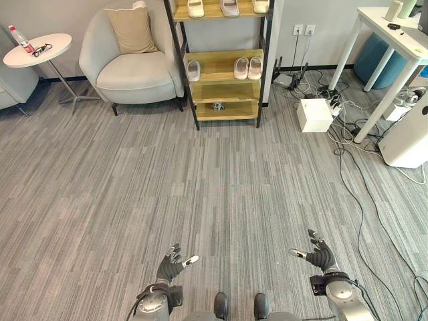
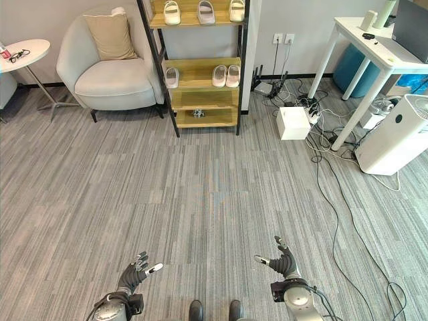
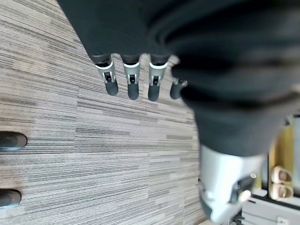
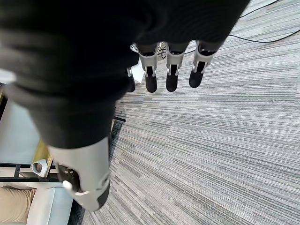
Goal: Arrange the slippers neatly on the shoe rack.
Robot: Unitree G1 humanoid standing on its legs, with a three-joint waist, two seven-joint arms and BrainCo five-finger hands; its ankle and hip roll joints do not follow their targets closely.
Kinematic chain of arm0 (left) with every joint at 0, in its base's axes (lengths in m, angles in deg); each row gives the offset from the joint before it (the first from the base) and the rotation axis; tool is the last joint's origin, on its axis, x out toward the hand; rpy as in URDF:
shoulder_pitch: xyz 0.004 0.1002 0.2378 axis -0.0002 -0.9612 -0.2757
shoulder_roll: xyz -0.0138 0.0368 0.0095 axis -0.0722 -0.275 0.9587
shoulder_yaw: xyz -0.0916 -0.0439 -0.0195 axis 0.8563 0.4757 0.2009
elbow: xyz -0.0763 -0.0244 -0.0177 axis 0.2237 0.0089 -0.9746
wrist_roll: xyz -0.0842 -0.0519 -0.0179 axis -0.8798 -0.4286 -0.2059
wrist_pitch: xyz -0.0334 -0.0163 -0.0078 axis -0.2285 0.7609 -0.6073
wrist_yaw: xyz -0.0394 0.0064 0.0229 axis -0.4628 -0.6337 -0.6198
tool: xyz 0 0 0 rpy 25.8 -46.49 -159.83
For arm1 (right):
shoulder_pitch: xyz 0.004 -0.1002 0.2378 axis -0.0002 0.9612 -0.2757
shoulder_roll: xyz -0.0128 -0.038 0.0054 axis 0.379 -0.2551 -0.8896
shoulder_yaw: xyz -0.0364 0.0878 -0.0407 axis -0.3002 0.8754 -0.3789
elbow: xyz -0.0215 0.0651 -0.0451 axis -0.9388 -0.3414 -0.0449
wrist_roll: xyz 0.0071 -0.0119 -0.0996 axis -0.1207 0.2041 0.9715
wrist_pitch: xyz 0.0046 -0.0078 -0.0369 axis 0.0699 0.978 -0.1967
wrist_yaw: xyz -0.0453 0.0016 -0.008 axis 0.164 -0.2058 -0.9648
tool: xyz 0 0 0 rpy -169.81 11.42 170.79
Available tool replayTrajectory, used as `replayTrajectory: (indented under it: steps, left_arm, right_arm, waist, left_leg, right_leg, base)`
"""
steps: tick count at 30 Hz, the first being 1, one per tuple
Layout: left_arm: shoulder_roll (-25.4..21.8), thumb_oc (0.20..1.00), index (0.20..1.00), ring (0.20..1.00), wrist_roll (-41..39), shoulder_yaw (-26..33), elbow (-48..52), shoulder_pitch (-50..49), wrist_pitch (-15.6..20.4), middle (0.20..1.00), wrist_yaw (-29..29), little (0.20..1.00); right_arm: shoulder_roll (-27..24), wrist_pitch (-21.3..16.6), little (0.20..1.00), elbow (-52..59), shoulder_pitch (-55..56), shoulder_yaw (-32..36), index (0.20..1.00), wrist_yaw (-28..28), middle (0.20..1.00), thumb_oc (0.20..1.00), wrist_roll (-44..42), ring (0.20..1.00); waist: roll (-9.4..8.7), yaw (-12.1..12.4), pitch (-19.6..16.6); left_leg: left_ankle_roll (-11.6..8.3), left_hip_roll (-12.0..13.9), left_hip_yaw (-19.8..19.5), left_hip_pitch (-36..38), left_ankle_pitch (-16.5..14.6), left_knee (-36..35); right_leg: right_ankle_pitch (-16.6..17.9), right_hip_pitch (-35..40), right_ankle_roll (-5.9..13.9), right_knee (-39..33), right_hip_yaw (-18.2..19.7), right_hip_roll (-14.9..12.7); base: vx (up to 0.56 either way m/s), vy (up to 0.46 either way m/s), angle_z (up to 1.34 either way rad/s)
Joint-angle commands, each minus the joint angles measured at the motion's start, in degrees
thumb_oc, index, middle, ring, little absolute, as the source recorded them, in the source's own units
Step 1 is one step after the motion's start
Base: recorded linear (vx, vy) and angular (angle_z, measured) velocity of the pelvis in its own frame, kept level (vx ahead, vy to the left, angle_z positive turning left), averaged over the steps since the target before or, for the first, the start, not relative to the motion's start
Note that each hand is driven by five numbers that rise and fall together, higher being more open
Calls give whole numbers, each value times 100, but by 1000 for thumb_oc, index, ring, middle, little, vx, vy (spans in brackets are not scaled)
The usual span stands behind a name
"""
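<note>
Left hand (image 1: 171,266) and right hand (image 1: 319,254) low over carpet, fingers spread, empty, shoe rack (image 1: 223,65) far ahead

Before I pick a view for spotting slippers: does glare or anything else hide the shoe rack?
Left eye view: shoe rack evenly lit, no glare, top shelf cropped. Left wrist view: left hand hides most of it; right wrist view: right hand likewise.

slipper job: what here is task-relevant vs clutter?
Task-relevant:
shoe rack
top-shelf slippers
middle-shelf pair
single slipper
left hand and right hand, both open, empty

Clutter:
armchair
cushion
round side table
white box
white desk
floor cables
</note>
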Motion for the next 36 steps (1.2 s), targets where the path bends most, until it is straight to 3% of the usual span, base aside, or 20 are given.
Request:
replayTrajectory:
  steps: [1, 21, 36]
  left_arm:
    - [-61, 1000, 1000, 1000, -63, 184, 73, 333, 206, 1000, -32, 1000]
    - [-73, 1000, 1000, 1000, -79, 104, 41, 540, 253, 1000, -15, 1000]
    - [-241, 1000, 1000, 1000, 39, 233, 502, 702, 393, 1000, -245, 1000]
  right_arm:
    - [-31, -182, 1000, 135, -119, 86, 1000, -88, 1000, 1000, -21, 1000]
    - [110, -205, 1000, -181, -282, -39, 1000, -34, 1000, 1000, -145, 1000]
    - [5, -208, 1000, 217, -545, 44, 1000, -237, 1000, 1000, -151, 1000]
  waist:
    - [-147, 76, -43]
    - [-205, 7, -120]
    - [-366, 120, 163]
  left_leg:
    - [-326, 362, -69, 20, -534, -4]
    - [-285, 325, -16, 182, -659, -4]
    - [-176, 206, -17, -96, -648, -4]
  right_leg:
    - [-855, 138, 571, 9, 103, -462]
    - [-901, 248, 547, 9, 228, -458]
    - [-769, 3, 661, 9, 248, -584]
  base:
    - [0, 0, 0]
    - [0, 0, 0]
    - [19, 40, -1]
